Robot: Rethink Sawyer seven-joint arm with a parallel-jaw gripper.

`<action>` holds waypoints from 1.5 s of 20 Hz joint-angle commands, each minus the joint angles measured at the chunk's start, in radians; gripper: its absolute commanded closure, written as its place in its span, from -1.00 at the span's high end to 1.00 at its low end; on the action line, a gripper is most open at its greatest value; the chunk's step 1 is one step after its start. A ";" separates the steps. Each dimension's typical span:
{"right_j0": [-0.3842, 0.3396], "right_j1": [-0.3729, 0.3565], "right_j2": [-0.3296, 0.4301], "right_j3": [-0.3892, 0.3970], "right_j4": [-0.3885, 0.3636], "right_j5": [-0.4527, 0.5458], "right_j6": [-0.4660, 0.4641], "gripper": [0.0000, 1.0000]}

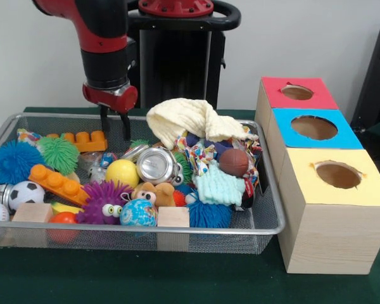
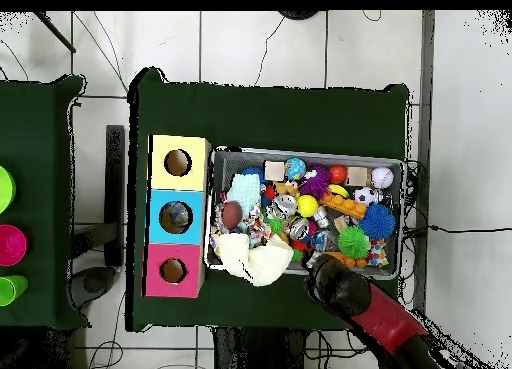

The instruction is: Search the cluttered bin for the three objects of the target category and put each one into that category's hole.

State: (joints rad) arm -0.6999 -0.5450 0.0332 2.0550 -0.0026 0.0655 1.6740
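The silver wire-mesh bin [image 1: 177, 230] stands at the left, full of toys. It also shows in the overhead view [image 2: 310, 152]. My gripper [image 1: 114, 125] hangs open and empty over the bin's far edge, just above an orange toy brick [image 1: 82, 140]. Three wooden boxes stand in a row to the right, each with a round hole in its top: red [image 1: 297, 93], blue [image 1: 313, 128] and yellow [image 1: 337, 174]. In the overhead view the arm [image 2: 345, 290] hides the gripper, and the boxes [image 2: 176, 217] stand left of the bin.
In the bin lie a cream cloth [image 1: 190, 120], a silver can [image 1: 155, 164], a yellow ball [image 1: 122, 172], a brown ball [image 1: 234, 161], a soccer ball [image 1: 25, 193], spiky balls [image 1: 12, 161], a long orange brick [image 1: 57, 183], wooden blocks [image 1: 173, 217] and a mint knit [image 1: 218, 185].
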 commanded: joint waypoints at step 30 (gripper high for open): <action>0.050 0.007 -0.041 -0.159 -0.057 -0.079 0.132 1.00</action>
State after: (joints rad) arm -0.6177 -0.5332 -0.0759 2.0030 -0.0484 0.0359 1.6740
